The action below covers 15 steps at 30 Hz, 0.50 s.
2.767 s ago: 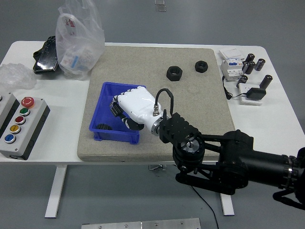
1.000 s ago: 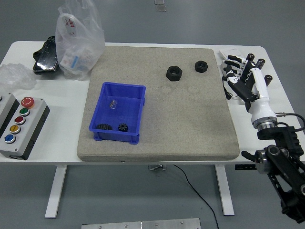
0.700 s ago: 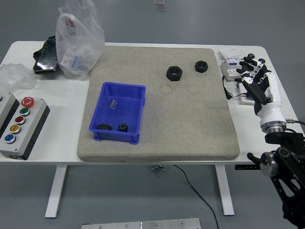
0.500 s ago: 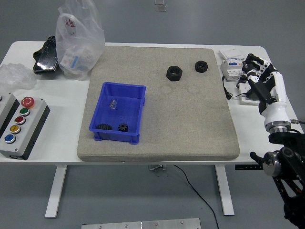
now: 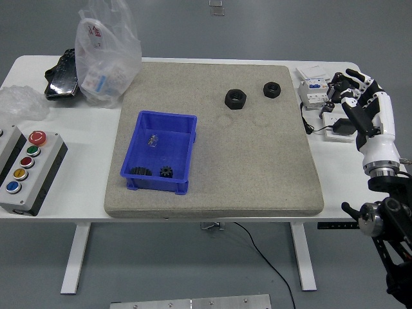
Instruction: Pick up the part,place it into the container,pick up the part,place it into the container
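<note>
— What's in the blue container (image 5: 162,138), on the mat's left side?
— Two black gears (image 5: 151,172) at its near end.
— And the parts still out?
— Two black nuts (image 5: 235,99) near the mat's far edge, right of centre.
— The right hand (image 5: 364,108)?
— Over the table's right edge, fingers loosely spread, holding nothing.

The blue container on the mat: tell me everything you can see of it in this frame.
The blue container is an open-topped rectangular bin, plastic by its look, sitting upright on the left part of the grey mat, slightly skewed to its edges. Inside, two small black gears lie against the near wall, and a small pale part lies nearer the far wall. No hand touches it; the right hand is far off at the table's right edge.
</note>
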### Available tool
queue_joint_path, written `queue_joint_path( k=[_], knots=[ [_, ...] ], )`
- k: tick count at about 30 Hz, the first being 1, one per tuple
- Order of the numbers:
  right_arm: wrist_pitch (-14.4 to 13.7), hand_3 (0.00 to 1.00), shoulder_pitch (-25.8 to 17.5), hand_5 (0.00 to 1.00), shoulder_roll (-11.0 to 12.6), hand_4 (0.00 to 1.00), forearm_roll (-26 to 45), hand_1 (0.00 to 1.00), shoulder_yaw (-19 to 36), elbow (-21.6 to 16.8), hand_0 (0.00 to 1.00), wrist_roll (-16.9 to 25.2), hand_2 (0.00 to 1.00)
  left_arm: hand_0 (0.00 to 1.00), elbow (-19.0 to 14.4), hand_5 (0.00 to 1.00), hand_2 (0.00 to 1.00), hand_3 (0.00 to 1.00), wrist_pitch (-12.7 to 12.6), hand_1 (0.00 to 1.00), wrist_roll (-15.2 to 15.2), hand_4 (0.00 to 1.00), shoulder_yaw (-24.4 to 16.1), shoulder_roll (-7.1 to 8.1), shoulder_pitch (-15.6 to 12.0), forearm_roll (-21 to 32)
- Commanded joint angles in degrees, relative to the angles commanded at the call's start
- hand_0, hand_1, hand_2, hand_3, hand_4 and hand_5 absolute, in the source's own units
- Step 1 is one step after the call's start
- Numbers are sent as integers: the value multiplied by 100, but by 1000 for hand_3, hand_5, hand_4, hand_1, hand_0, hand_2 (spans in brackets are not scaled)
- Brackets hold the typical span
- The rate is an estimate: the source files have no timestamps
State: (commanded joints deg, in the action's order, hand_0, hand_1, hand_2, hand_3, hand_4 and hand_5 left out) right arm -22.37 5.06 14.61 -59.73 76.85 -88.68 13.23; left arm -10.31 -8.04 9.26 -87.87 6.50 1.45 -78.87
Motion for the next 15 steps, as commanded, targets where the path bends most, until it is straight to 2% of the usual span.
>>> queue_joint_path(
  k=[15],
  knots=[
    [-23,680,-18,300,-15,578,-25,616,67,-33,482,15,680,642,0,339,563,622,-1,569,-9,725,3,-14,14,13]
  ],
)
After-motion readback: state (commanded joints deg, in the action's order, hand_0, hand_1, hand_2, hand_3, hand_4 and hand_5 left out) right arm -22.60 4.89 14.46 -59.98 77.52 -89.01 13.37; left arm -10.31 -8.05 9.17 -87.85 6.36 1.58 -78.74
